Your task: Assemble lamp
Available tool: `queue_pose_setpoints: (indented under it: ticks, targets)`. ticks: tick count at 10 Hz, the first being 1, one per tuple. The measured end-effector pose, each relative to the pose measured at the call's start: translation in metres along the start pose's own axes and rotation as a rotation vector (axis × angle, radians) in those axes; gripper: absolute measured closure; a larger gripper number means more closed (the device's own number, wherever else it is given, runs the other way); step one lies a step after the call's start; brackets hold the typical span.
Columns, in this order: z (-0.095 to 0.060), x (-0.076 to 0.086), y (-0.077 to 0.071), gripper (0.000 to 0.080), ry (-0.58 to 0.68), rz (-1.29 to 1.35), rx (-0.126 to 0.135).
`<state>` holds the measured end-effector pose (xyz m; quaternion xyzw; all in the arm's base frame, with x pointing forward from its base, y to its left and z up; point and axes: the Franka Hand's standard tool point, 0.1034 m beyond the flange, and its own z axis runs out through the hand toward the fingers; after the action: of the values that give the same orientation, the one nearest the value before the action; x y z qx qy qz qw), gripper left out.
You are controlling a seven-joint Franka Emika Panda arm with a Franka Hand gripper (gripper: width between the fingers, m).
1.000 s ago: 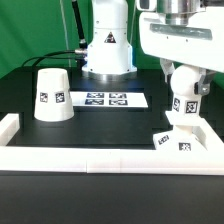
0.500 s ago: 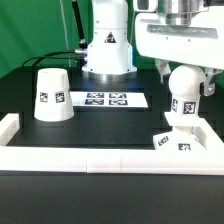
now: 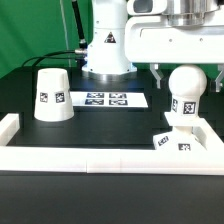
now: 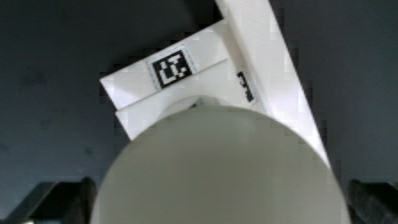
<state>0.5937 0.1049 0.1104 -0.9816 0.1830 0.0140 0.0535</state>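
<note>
exterior view: the gripper hangs directly over the bulb on the exterior view's right. its two fingers stand wide, one on each side of the ball's crown, and daylight shows between each finger and the white surface. they hold nothing. the bulb stands upright, stem down, on the flat base, which lies just behind the white front rail. whether the stem is fully seated cannot be told from here. the shade sits mouth down, well apart on the exterior view's left. the marker board lies between it and the base.

wrist view: the bulb fills the middle of the picture, seen from its crown. the base with its tag shows beyond it. the fingers appear only as dark tips at the two edges, clear of the ball.

finding: the bulb's long axis is vertical and in line with the gripper's own axis, centred between the fingers. in my judgement any regrip needs only a straight descent and a closing. a lift would clear the crown without side travel.
</note>
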Motion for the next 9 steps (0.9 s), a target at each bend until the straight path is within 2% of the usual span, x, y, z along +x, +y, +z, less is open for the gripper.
queue_pose_setpoints:
  ticks: [6,9]
  targets:
    - [0.001,-0.0005,0.0006,0.0101,0.001,-0.46,-0.002]
    - [0.001,-0.0001,0.0017,0.0101,0.002,-0.655,-0.021]
